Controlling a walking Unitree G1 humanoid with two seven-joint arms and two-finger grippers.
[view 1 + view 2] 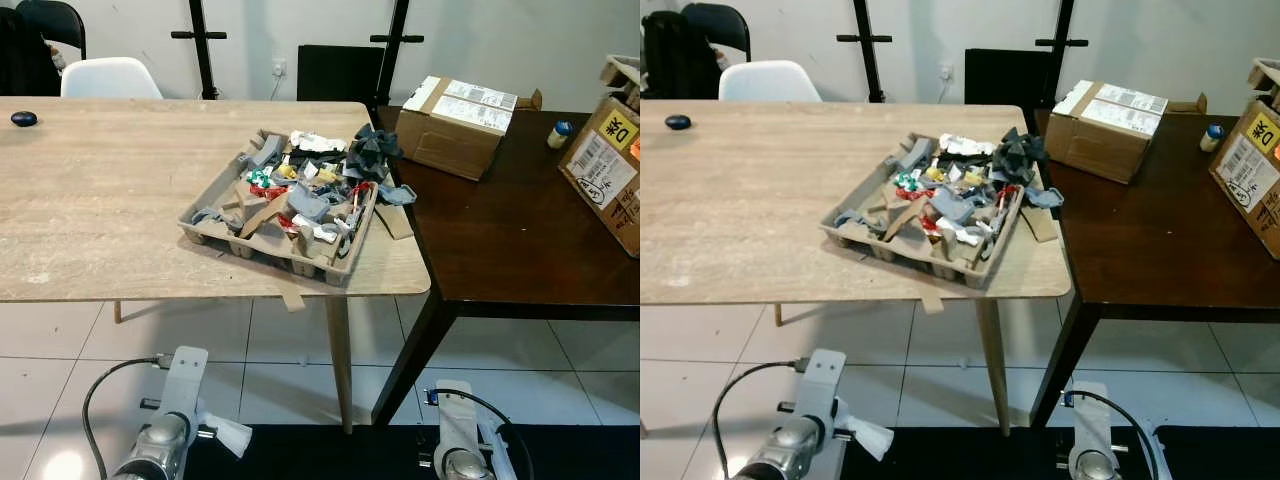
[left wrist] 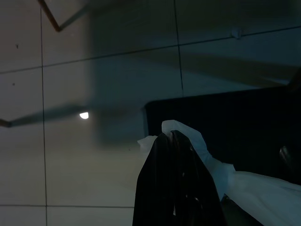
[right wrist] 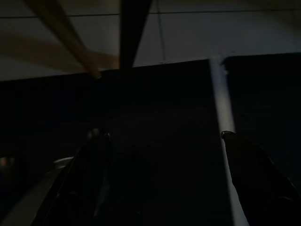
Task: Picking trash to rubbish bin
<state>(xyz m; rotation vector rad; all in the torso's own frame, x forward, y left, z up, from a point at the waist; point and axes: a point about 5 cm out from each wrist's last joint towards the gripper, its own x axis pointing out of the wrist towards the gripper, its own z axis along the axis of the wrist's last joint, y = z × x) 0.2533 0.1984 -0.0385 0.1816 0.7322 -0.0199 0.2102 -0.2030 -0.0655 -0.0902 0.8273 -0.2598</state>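
Both arms are down by my sides, below the table edge. My left gripper (image 2: 176, 141) is closed on a crumpled white tissue (image 2: 207, 155), which pokes out past the fingertips over the pale tiled floor (image 2: 61, 155). From the head camera the same tissue sticks out beside my left wrist. My right gripper (image 3: 162, 136) is open with nothing between the fingers, hanging over a dark mat (image 3: 155, 108).

Remaining trash (image 1: 310, 185) is piled in a cardboard tray (image 1: 215, 232) near the right corner of the light wood table (image 1: 100, 200): paper scraps, wrappers, cardboard bits. One cardboard strip hangs over the table's front edge. The dark table (image 1: 520, 240) butts against the right side, carrying a cardboard box (image 1: 455, 125).
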